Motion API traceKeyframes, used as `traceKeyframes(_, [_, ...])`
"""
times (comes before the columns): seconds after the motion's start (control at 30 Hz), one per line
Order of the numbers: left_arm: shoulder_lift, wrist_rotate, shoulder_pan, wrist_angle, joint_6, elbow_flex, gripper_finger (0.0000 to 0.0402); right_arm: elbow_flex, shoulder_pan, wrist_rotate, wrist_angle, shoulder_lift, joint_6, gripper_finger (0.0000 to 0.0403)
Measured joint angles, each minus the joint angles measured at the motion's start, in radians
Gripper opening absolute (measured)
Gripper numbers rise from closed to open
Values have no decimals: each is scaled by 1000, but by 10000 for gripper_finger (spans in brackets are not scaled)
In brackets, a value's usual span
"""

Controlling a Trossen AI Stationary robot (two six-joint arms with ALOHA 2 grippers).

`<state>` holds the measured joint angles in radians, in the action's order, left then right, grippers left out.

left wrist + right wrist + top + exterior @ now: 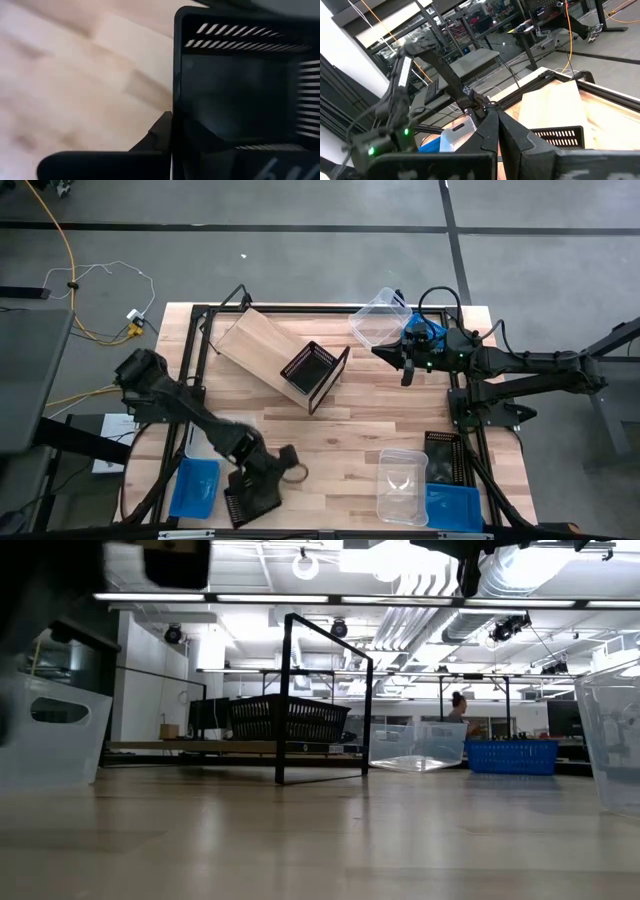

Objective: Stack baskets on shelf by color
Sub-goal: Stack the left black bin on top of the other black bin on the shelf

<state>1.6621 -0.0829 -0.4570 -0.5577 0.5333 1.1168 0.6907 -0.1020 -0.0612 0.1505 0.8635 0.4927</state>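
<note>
At the desk's (340,430) near edge, left side, the left end effector (262,480) is clenched on the rim of a black slatted basket (250,498); the left wrist view shows one dark finger (160,132) against the wall of this bin (240,100). A blue basket (195,485) lies just beside it, w/ a clear one (200,442) partly under the arm.

Far side, center-left: the shelf (262,352), wood panels and black frame, w/ another black basket (308,368) inside its open end. In the low view that basket (288,718) sits on the lower board within the frame (325,700).

Right end effector (407,365) hangs at the far right of the desk, above the surface, fingers closed on nothing; right wrist view shows its fingers (512,132) meeting at the tips. Clear basket (380,320) and a blue one (422,330) sit near it at the far edge.

Near right corner: clear basket (402,480), black basket (443,458), blue basket (452,505) bunched together.

A person (460,710) shows in the room beyond. No readable labels or writing anywhere.
</note>
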Motion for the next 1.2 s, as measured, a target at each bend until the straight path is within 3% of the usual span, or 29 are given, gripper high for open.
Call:
traceKeyframes(0.27, [-298,34,153,-71,-112,62,1,0,0,0,0,0,0,0])
traceKeyframes(0.4, [-439,228,215,-172,-90,177,0,0,0,-1,0,0,0,0])
traceKeyframes(0.57, [-515,427,354,-286,63,325,0,0,0,-25,-1,0,4,0])
traceKeyframes(0.67, [-501,428,495,-330,169,384,0,0,0,-44,0,0,4,0])
traceKeyframes(0.9, [-353,274,796,-343,386,426,0,0,0,-43,0,0,50,0])
traceKeyframes(1.2, [-135,214,852,-374,547,429,0,0,0,-39,0,0,76,0])
